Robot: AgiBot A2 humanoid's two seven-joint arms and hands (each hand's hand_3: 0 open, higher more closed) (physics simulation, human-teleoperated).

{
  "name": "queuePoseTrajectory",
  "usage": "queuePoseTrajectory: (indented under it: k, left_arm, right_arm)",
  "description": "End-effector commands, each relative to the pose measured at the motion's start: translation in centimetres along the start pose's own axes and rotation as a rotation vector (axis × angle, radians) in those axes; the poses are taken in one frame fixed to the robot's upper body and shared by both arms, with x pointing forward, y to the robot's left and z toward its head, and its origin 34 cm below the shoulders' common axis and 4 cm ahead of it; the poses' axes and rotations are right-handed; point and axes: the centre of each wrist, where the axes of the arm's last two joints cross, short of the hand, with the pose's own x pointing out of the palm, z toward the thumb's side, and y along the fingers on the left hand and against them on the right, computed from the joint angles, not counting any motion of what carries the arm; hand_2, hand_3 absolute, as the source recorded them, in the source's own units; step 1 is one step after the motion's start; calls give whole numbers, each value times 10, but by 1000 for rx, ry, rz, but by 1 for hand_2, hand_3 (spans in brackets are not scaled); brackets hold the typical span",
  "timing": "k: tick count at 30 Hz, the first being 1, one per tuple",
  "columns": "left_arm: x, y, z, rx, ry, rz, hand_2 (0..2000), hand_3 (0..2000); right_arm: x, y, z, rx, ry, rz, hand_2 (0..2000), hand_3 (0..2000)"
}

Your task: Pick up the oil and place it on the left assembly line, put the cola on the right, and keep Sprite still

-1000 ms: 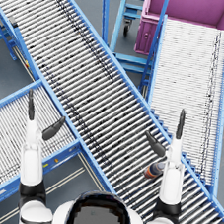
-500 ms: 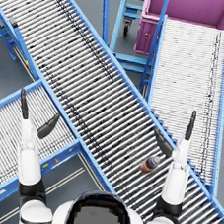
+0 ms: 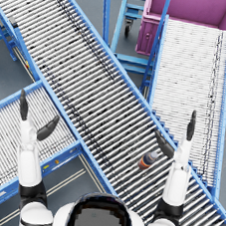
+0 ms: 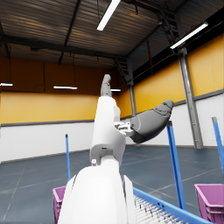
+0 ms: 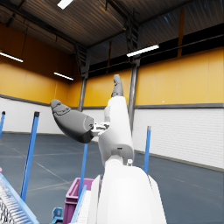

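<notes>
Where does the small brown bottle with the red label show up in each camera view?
Head view: the small brown bottle with a red label lies on the diagonal blue-framed roller conveyor, near the right hand, which does not hold it.
Left wrist view: not in it.
Right wrist view: not in it.
Shared landmark: a purple bin, at the head view's top; purple bins also show in both wrist views.

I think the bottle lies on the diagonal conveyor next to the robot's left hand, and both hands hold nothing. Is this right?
Not quite: in the head view the bottle lies beside the right hand, not the left hand. The rest holds.
</notes>
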Motion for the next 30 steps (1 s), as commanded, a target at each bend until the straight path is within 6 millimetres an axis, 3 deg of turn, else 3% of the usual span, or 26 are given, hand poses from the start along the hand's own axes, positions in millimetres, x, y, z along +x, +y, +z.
queuePoseTrajectory:
  k: [1, 20, 30]
  left_arm:
    - [-1, 3, 4, 18, -8, 3, 0, 0]
    - [3, -3, 1, -1, -53, -3, 0, 0]
    - [6, -8, -2, -18, -62, -5, 0, 0]
  right_arm:
    - [-1, -2, 2, -8, -10, -3, 0, 0]
    - [6, 2, -3, 17, -61, 9, 0, 0]
    - [8, 16, -9, 60, -72, 3, 0, 0]
